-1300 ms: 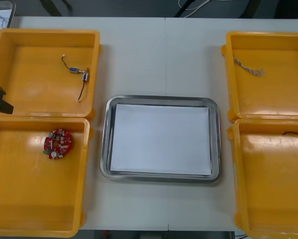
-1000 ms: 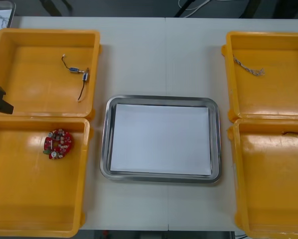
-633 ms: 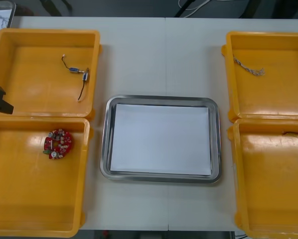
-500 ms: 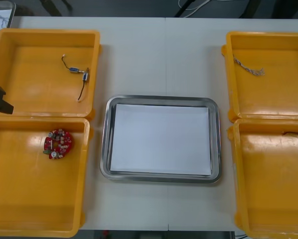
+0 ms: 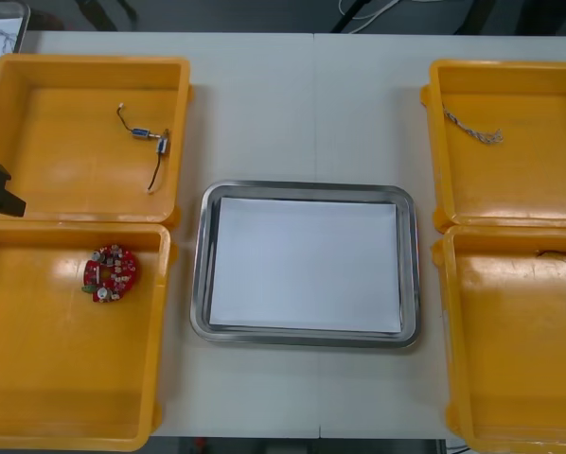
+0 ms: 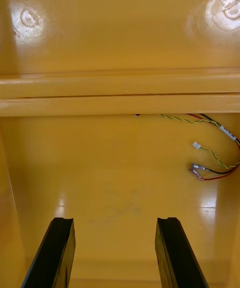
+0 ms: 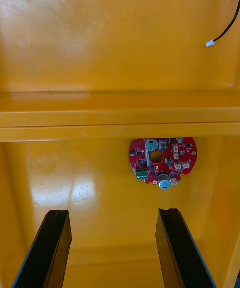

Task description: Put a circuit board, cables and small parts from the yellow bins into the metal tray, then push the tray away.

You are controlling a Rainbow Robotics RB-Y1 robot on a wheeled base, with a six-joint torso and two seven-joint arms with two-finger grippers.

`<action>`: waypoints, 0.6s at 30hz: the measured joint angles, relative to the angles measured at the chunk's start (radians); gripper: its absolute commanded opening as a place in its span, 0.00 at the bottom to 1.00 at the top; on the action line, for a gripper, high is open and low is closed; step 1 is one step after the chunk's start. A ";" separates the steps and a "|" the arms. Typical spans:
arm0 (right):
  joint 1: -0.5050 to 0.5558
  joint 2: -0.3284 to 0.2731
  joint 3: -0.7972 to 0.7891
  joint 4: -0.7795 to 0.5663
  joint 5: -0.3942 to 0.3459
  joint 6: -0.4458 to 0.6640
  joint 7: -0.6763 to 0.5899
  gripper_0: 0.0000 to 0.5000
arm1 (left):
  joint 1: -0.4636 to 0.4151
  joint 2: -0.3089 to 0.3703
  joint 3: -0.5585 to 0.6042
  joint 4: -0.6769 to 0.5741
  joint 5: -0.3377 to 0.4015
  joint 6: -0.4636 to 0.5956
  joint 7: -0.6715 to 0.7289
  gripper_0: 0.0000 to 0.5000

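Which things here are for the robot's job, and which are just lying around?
For the job: yellow bins, metal tray, circuit board, black cable, twisted cable, red and yellow cable, left gripper and right gripper, both open.

Just lying about: second tray in the far left corner, cords beyond the table.

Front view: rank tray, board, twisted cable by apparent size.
1. Tray: largest by far.
2. Board.
3. Twisted cable: about as long as the board is wide, but far thinner, so smallest.
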 measured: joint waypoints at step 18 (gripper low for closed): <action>0.000 0.000 0.000 0.000 0.000 0.000 0.000 0.93 | 0.000 0.000 0.000 0.000 0.000 0.000 0.000 1.00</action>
